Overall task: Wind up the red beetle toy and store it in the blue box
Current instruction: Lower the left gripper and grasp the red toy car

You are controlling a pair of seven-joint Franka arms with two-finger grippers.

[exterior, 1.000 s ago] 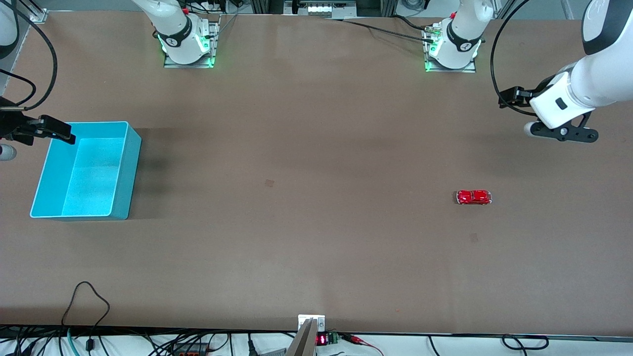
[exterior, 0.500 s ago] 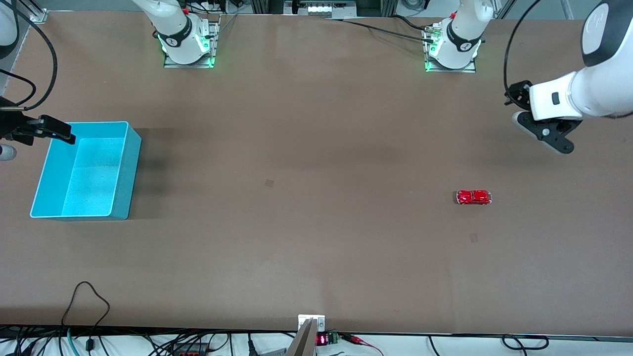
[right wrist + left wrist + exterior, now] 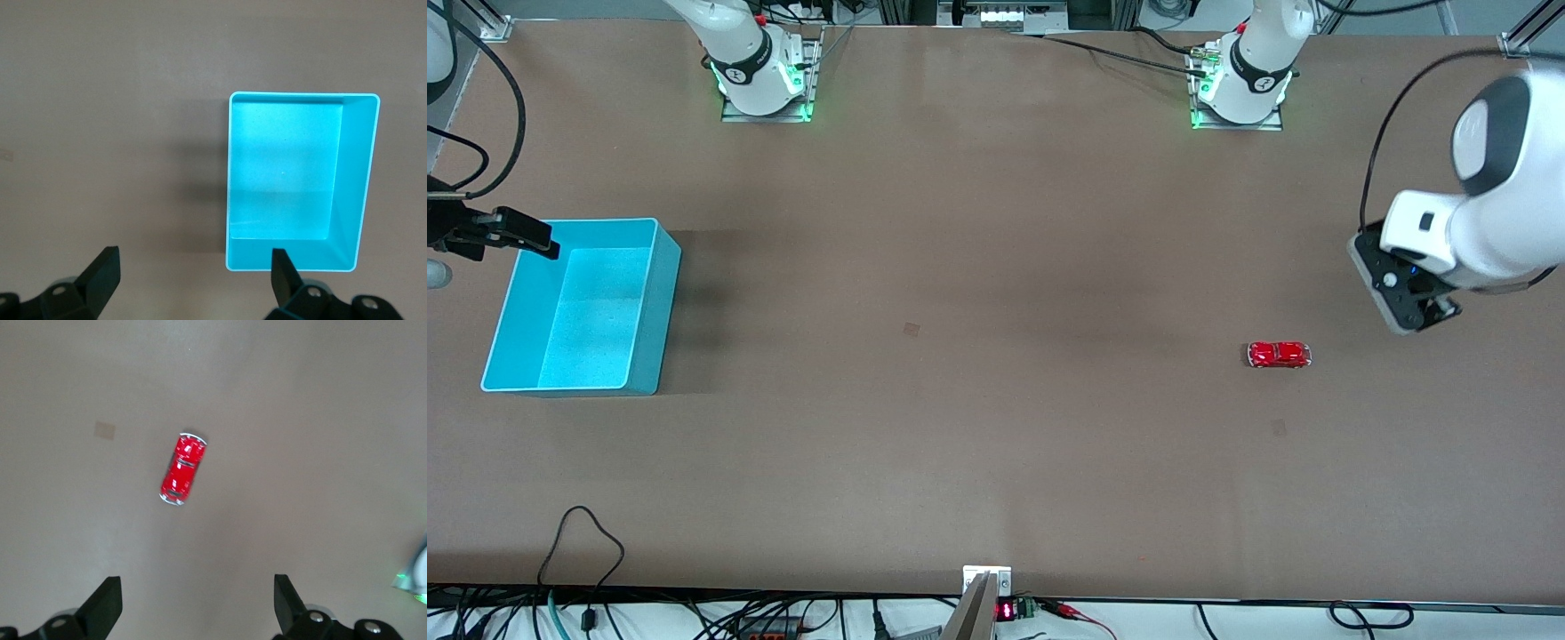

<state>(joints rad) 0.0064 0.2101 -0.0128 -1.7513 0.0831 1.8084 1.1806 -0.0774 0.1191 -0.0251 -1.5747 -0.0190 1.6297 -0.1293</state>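
Observation:
The red beetle toy [image 3: 1279, 355] lies on the brown table toward the left arm's end; it also shows in the left wrist view [image 3: 183, 469]. My left gripper [image 3: 198, 600] is open and empty, pointing down over bare table a little off the toy; its hand shows in the front view [image 3: 1403, 293]. The blue box [image 3: 660, 311] stands open and empty toward the right arm's end, and also shows in the right wrist view [image 3: 283, 173]. My right gripper [image 3: 193, 273] is open and empty, over the table beside the box's rim, and waits.
The two arm bases [image 3: 763, 80] [image 3: 1240, 89] stand along the table's back edge. Two small dark marks [image 3: 911, 329] [image 3: 1279, 428] lie on the table. A black cable loop [image 3: 583, 542] lies near the front edge.
The left arm has swung down and its gripper has turned to face the table, coming closer to the red toy. The right arm, box and toy have not moved.

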